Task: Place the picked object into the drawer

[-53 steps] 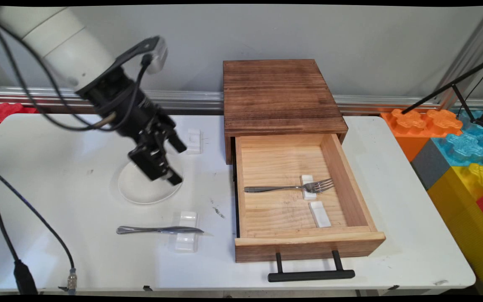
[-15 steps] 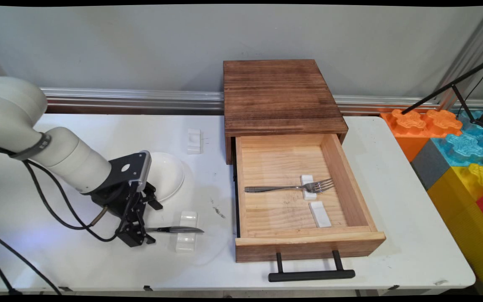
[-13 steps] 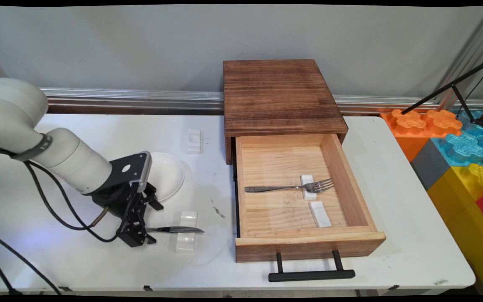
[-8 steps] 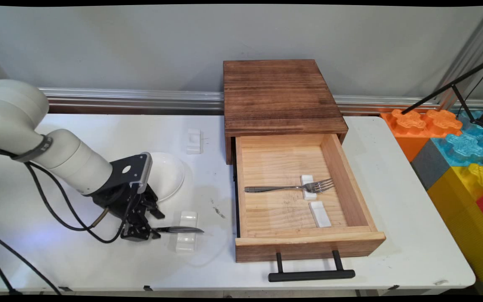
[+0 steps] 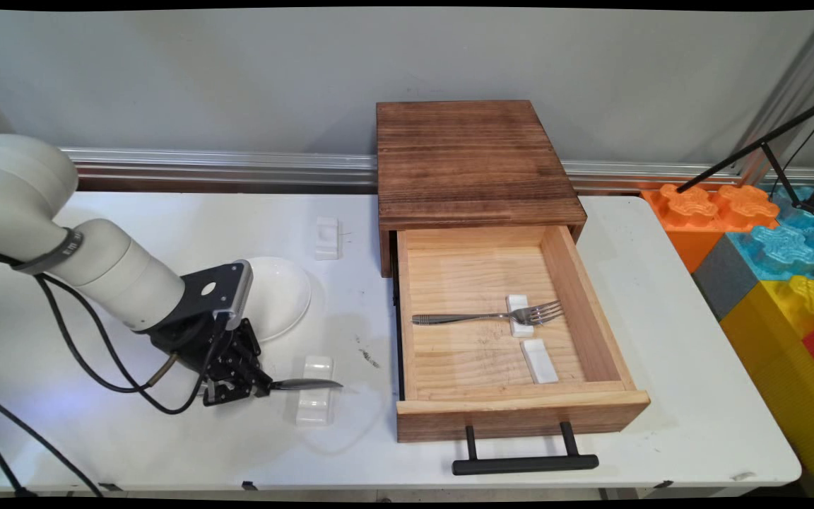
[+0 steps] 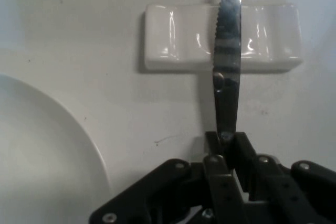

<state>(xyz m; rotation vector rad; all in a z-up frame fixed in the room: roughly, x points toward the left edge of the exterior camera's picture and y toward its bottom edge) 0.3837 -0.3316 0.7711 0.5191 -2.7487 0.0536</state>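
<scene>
A metal knife lies across a white ceramic rest on the table's near left, its blade pointing toward the drawer. My gripper is shut on the knife's handle end, low over the table. In the hand view the knife runs up from between my fingers and crosses the rest. A white plate sits just behind the gripper, and its rim curves through the hand view's lower left.
A wooden box stands at the back with its drawer pulled open; a fork on a white rest and a spare rest lie inside. Another rest sits behind the plate. Coloured foam blocks stand at the right.
The gripper came down from above the plate to the knife's handle. In the last second its fingers closed on the handle and the handle end rose slightly.
</scene>
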